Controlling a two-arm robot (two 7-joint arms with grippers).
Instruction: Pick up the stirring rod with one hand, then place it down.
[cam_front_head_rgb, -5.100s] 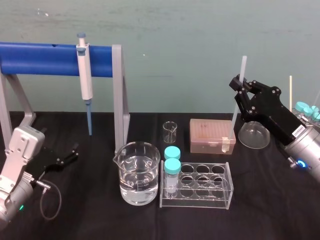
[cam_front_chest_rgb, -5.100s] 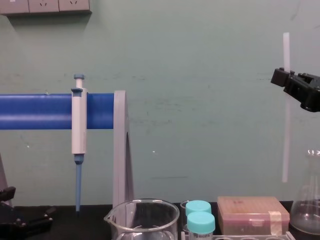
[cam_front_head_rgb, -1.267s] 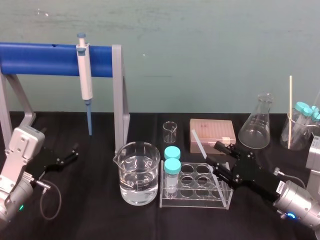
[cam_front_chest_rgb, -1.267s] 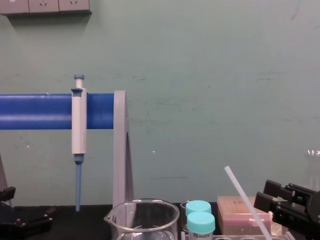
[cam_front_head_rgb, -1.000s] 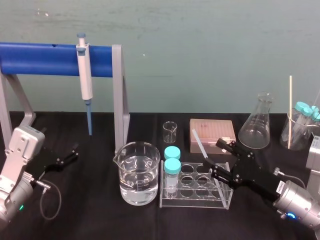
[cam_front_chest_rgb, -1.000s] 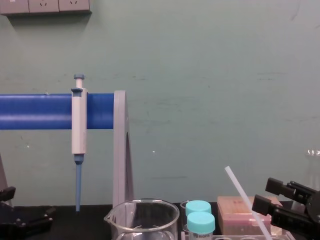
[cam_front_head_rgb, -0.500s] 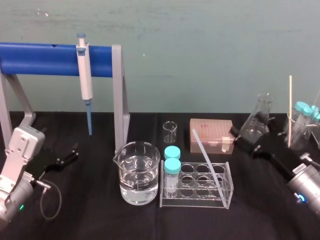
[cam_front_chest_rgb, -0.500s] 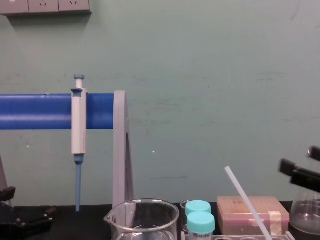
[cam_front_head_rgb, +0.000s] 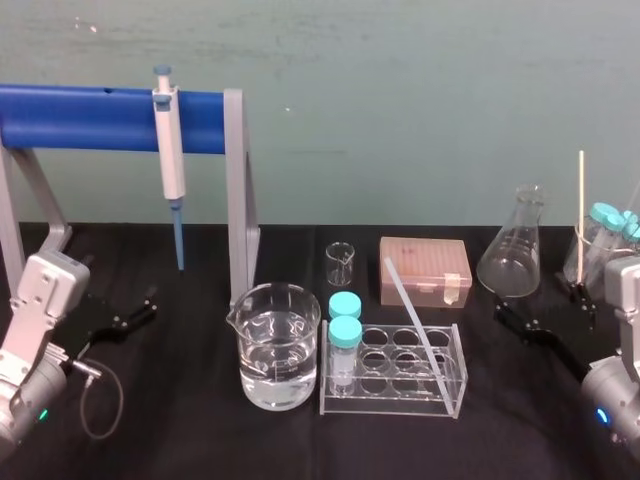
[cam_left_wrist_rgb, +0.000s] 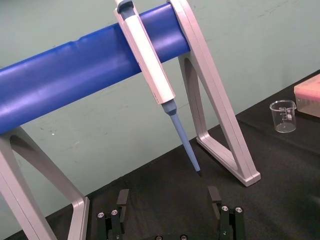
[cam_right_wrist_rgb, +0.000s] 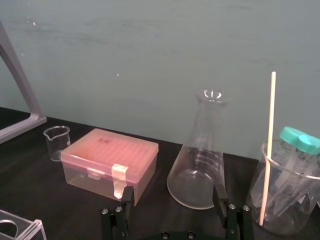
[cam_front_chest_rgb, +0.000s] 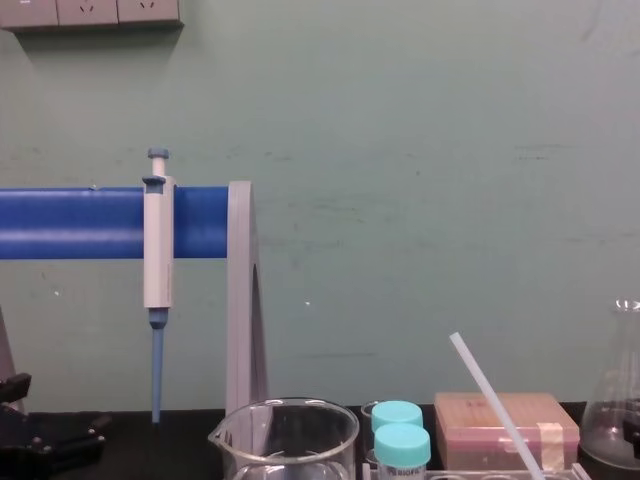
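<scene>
Stirring rod (cam_front_head_rgb: 412, 315) sits tilted in the clear tube rack (cam_front_head_rgb: 392, 403), upper end sticking up out of it. Right end effector (cam_front_head_rgb: 538, 305) hangs right of the rack, fingers spread, empty. Left end effector (cam_left_wrist_rgb: 168, 197) is parked well left of it, fingers apart too. Vial (cam_front_chest_rgb: 402, 445) print's too small to read.

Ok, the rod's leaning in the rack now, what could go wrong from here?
The rod leans tilted in the rack, so a bump could tip it out. The open right gripper sits low near the flask and beaker; a wide swing might knock them. The left gripper is parked far left.
</scene>
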